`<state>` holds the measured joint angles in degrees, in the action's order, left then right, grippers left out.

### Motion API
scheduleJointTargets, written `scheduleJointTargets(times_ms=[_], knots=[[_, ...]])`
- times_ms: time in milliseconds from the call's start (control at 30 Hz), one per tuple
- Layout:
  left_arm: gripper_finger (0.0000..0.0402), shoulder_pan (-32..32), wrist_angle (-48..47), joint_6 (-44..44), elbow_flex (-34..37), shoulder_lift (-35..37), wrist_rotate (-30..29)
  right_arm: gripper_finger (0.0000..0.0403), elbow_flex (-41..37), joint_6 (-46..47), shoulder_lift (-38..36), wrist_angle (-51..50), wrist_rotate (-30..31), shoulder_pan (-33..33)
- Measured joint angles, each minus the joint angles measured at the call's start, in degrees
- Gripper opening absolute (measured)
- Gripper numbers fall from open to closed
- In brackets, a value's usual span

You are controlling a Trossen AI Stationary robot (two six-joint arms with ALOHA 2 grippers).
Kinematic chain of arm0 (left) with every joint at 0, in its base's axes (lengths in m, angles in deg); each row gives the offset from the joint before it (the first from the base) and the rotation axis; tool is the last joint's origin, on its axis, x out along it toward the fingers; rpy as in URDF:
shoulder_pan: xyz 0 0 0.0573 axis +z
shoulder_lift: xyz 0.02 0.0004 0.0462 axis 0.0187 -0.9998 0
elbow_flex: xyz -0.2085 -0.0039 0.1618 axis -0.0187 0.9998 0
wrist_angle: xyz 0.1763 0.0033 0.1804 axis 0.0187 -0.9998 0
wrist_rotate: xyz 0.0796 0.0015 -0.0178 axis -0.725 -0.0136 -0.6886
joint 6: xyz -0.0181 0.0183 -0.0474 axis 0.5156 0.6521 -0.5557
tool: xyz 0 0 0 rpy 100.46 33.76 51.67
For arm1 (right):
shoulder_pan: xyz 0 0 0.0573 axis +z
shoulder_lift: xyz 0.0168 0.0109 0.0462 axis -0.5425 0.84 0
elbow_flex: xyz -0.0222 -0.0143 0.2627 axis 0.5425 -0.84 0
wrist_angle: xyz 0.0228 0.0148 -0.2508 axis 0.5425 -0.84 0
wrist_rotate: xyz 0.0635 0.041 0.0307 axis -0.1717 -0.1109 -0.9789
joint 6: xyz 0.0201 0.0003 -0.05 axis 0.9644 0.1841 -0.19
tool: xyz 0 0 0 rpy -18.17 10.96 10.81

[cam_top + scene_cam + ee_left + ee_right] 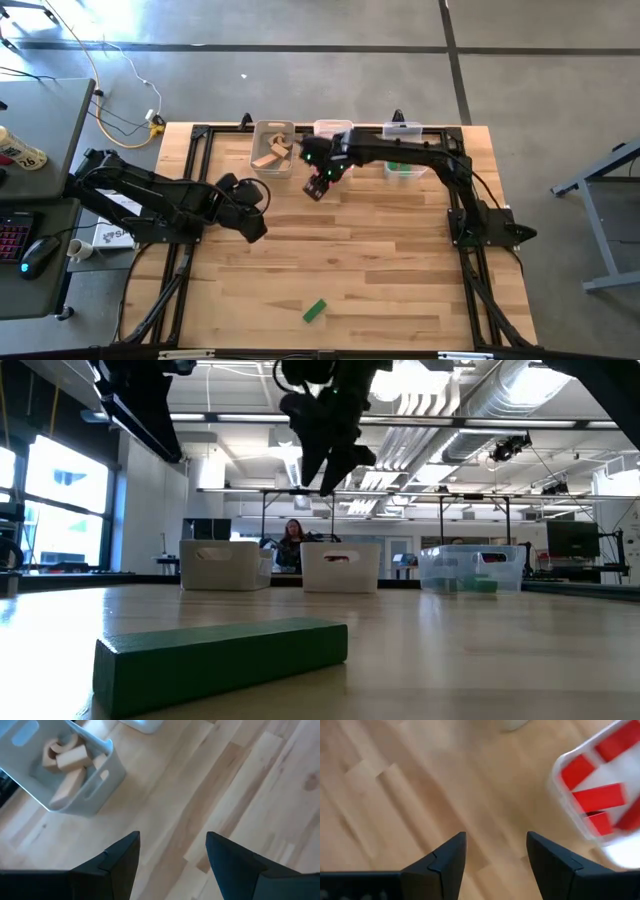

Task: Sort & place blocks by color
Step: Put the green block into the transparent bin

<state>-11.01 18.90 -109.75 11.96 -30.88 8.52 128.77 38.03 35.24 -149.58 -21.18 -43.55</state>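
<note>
Right gripper [318,185] hangs above the table just in front of the middle bin, dark fingers [445,857] spread apart with nothing between them. Left gripper [252,205] waits over the left side of the table, likewise parted and empty.

Last loose piece: small green wooden rectangular block [315,311], lying flat near the front edge, well apart from both grippers. Probably light, rigid, smooth-painted, so likely a little slippery; best pinched across the two long flat sides near the middle, not by the ends.

Already sorted: red wooden blocks [598,796] in the translucent white plastic middle bin [559,775], plain light wood pieces [65,757] in the left bin [102,780], green ones in the right bin [402,170].

Underneath, pale butcher-block wooden tabletop [380,270], level and smooth. Beyond, an open workshop with ducting overhead, benches, and a person [294,540] seated far behind.
</note>
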Motion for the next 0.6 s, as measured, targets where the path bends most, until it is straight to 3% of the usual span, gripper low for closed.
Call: scheduleJointTargets(times_ms=[300,600], knots=[[0.0213,-1.31,-0.71,-4.36,0.0,0.01,6.14,0.0193,0.0,5.77,0.02,-0.2,0.37,10.76],[0.0213,-9.04,-0.7,-12.36,0.0,0.01,7.25,0.0193,0.0,13.11,0.02,-0.11,0.84,20.98]])
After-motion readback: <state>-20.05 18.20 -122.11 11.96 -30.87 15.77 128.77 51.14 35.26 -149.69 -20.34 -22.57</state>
